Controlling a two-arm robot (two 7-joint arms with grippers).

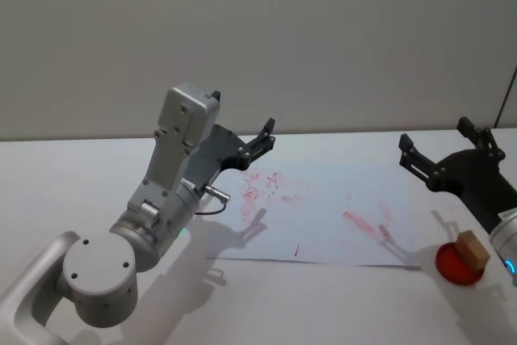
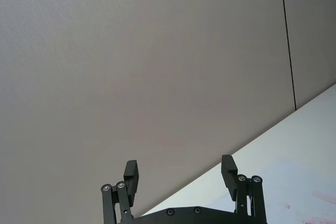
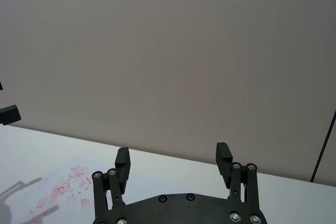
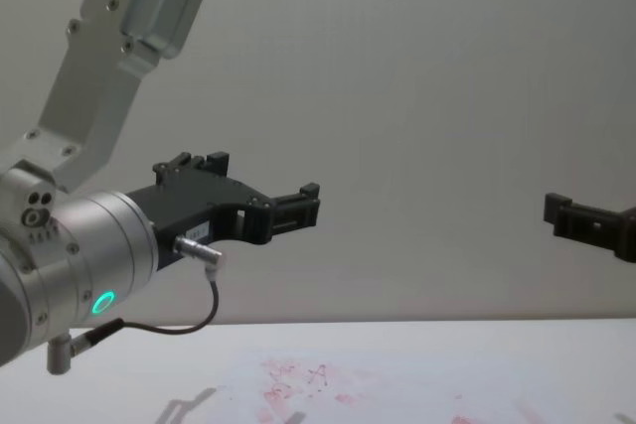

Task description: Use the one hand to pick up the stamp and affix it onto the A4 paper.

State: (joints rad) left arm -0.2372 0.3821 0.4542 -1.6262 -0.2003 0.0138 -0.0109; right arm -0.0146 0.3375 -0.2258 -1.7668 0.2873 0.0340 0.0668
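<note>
Pre-pick — R gripper (image 1: 434,139) open, empty, held high.
Stamp (image 1: 472,250) on red pad (image 1: 449,267) under its wrist, A4 paper (image 1: 323,224) to its left — next: draw back, drop onto it. L gripper (image 1: 262,139) idle, open.

My head camera high over the A4 paper (image 1: 323,232), chest camera low sharing it, wrist cameras facing the wall (image 2: 157,77).

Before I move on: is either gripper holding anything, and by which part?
Nothing is held. The left gripper and right gripper are both open and empty; the stamp sits on the red pad.
</note>
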